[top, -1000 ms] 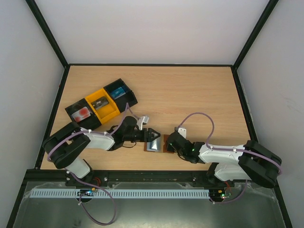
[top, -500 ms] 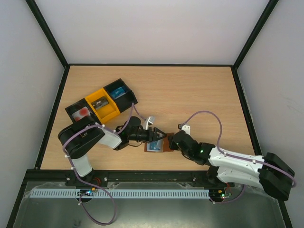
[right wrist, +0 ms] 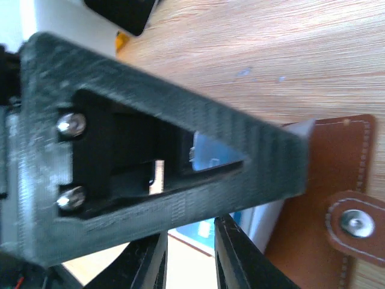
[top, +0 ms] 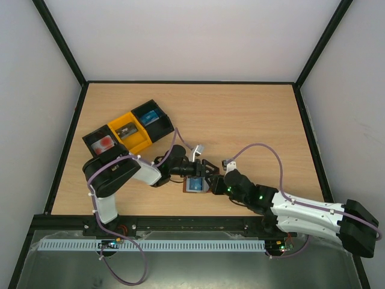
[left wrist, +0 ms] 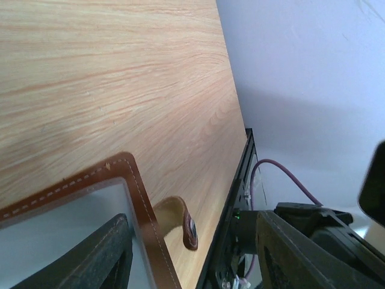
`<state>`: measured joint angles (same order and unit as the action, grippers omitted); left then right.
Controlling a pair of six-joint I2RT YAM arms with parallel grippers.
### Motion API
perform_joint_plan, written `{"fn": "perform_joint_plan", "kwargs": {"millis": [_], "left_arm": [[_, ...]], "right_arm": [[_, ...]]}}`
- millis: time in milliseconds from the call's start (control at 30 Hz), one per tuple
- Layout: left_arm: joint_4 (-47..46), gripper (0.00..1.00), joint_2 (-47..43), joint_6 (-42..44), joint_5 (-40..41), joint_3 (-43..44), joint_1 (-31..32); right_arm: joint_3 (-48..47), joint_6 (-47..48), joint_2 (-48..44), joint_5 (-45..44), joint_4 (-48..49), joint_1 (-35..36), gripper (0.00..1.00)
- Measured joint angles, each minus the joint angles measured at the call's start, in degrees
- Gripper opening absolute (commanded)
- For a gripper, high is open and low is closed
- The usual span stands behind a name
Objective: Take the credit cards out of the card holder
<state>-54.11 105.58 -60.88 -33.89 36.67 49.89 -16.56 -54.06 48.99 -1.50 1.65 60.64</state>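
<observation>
Jaws spread, our left gripper [top: 201, 170] straddles an edge of the open card holder [top: 194, 185], which lies flat near the front of the table [top: 252, 114]. We judge a card extraction is starting. Next, our right gripper [top: 216, 183], whose grip we cannot tell, should pin the leather.

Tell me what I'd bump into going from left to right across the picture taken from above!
Going across: black tray with a red-patched card → yellow tray → black tray with a blue card → card holder → right arm's white link.
</observation>
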Motion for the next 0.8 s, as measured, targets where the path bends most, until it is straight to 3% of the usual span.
{"fn": "perform_joint_plan", "kwargs": {"millis": [400, 800], "left_arm": [[2.84, 0.58, 0.59, 1.73, 0.98, 1.66, 0.04], [7.67, 0.55, -4.13, 3.02, 3.15, 0.11, -3.45]], "right_arm": [[0.24, -1.75, 5.46, 1.14, 6.62, 1.64, 0.23], [2.99, -7.17, 14.64, -5.01, 6.58, 1.64, 0.22]]}}
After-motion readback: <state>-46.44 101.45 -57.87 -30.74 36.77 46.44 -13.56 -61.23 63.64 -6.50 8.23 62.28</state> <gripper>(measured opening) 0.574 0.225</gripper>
